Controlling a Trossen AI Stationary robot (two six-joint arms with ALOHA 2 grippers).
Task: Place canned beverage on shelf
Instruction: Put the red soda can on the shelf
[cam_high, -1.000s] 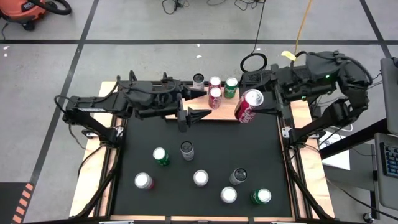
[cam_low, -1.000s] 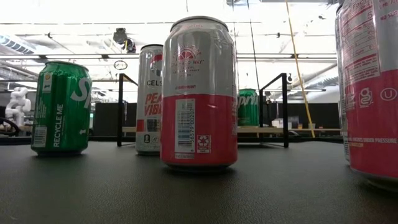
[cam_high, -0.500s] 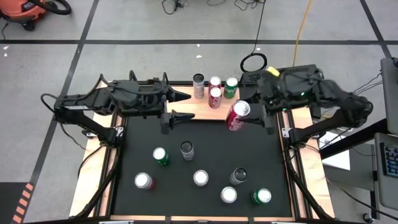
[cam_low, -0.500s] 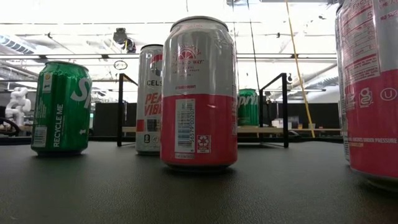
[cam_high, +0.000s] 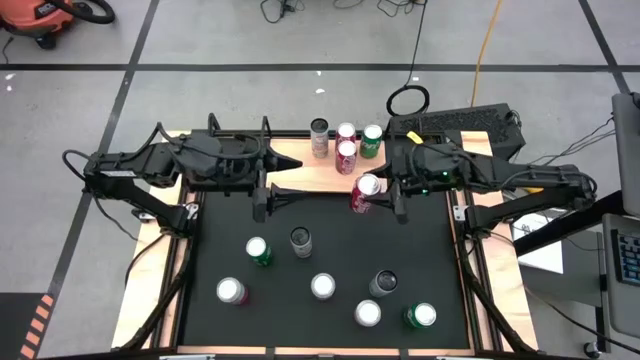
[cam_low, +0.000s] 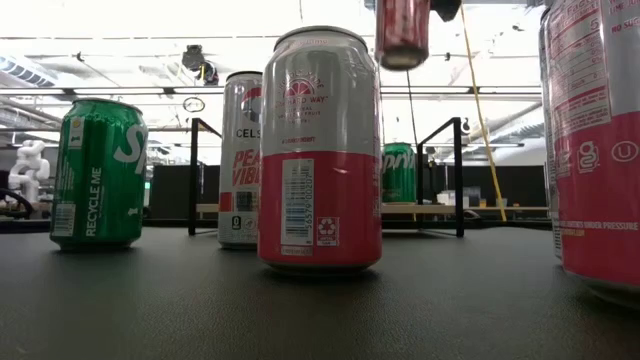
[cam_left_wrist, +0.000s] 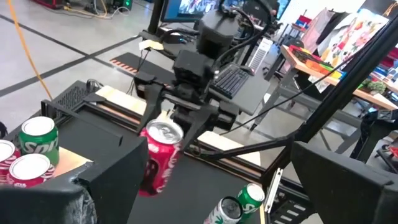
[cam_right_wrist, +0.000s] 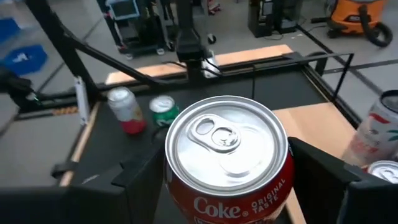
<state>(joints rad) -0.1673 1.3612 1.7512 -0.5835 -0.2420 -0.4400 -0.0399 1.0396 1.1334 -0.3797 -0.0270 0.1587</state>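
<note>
While the Coke can (cam_high: 365, 191) hangs upright above the black mat (cam_high: 330, 250), just off the near edge of the shelf (cam_high: 330, 172), the right tool (cam_high: 380, 197) pinches its sides, top up, probably so it can be set down standing. Four cans (cam_high: 345, 142) already stand clustered on the shelf at about twelve o'clock from the held can, so a free spot beside them looks like the goal. The left tool (cam_high: 268, 172) waits at nine o'clock, spread wide and empty, half over the shelf's edge. More cans (cam_high: 320, 285) stand on the counter at six o'clock.
</note>
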